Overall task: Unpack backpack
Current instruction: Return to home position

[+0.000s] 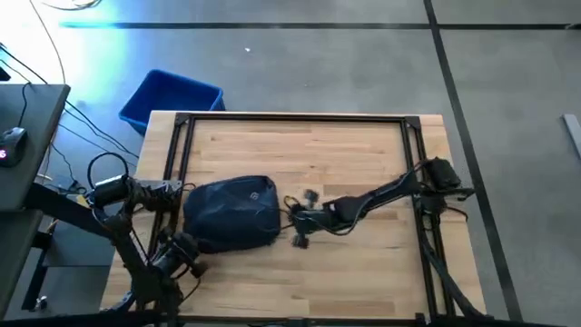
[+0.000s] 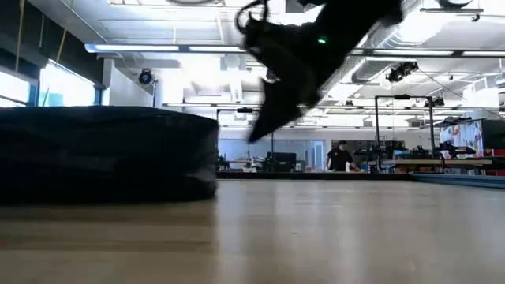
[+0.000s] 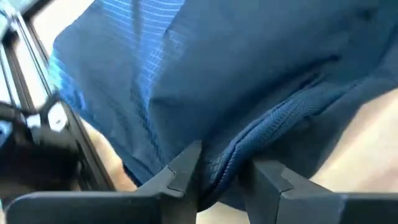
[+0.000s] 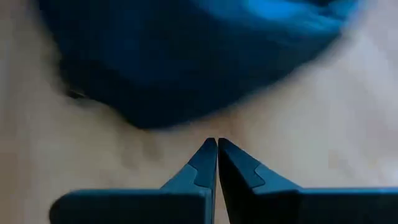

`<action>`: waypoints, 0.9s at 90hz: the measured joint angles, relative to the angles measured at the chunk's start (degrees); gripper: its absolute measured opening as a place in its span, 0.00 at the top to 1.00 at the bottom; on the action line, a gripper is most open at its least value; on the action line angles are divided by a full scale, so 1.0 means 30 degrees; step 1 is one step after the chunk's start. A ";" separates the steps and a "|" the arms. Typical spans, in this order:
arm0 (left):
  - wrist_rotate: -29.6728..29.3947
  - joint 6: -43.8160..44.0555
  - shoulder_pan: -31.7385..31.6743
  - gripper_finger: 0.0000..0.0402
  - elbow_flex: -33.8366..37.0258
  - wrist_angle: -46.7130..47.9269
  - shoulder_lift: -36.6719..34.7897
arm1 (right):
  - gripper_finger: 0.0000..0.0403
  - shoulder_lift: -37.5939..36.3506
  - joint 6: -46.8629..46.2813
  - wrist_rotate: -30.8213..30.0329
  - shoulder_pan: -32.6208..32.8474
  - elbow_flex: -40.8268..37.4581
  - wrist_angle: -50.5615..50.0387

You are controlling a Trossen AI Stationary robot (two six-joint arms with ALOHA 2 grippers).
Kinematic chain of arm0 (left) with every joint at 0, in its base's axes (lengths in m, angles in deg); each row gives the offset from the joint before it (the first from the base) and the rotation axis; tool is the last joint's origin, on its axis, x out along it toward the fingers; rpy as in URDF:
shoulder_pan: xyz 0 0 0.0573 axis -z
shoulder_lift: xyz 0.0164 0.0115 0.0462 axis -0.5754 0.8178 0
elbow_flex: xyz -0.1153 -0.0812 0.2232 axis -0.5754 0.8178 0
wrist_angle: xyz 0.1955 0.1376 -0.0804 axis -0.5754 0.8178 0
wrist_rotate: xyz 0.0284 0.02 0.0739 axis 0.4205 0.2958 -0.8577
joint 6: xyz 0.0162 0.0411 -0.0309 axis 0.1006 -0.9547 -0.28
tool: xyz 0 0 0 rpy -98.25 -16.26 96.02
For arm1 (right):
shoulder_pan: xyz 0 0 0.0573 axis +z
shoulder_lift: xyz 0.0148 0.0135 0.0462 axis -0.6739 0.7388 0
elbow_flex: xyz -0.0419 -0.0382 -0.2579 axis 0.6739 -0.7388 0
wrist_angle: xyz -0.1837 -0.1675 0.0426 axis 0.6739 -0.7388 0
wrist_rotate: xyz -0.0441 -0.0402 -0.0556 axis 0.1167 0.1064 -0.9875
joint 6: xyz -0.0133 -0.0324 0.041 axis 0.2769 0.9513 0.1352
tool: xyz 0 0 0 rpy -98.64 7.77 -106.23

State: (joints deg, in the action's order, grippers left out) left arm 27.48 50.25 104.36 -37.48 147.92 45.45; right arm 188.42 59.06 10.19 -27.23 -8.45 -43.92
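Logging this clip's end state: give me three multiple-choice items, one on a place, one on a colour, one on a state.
1. Where does the backpack lie? A on the floor; B on the table, at the left gripper; C on a chair.
2. What colour is the bin beyond the table's corner? A red; B green; C blue.
3. How stand the jaws of the right gripper? A shut, nothing between; B wide open; C shut on a strap.
Answers: B, the high view shows it there; C, its walls are bright blue; A, the right wrist view shows them together, empty.
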 joint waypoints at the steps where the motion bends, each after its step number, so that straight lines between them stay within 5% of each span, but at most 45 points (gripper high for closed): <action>1: 0.0068 0.0101 0.0068 0.81 -0.0063 -0.0005 0.0000 | 1.00 0.0141 0.0166 0.0250 -0.0036 0.0003 0.0493; 20: 0.1232 0.0693 0.0791 0.81 -0.1232 0.1716 -0.0015 | 1.00 0.3108 0.2029 0.2685 -0.0695 0.1561 0.5712; 30: -0.0342 0.0804 0.0711 0.81 -0.0385 0.1480 -0.0064 | 1.00 0.4125 0.3033 0.2022 -0.0685 0.3625 0.3640; 44: 0.1959 0.0472 0.0430 0.80 0.2135 0.0653 -0.0095 | 1.00 0.4260 0.3870 0.0745 -0.0229 0.5975 0.0091; 53: 0.0842 -0.0819 0.0285 0.76 0.2944 -0.1761 -0.0277 | 1.00 0.4253 0.3884 0.0611 0.0155 0.6869 -0.1696; 62: 0.0254 -0.1295 -0.0044 0.67 0.2728 -0.2537 -0.0335 | 1.00 0.4253 0.3886 0.0347 0.0468 0.7101 -0.2210; 81: 0.2488 -0.1431 0.0536 0.52 -0.0034 0.0073 -0.0408 | 1.00 0.4253 0.3897 0.0207 0.0656 0.7128 -0.2150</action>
State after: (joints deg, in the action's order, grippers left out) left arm 34.95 45.95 105.97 -37.58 148.14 44.22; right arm 201.18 70.75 10.81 -25.26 12.93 -50.37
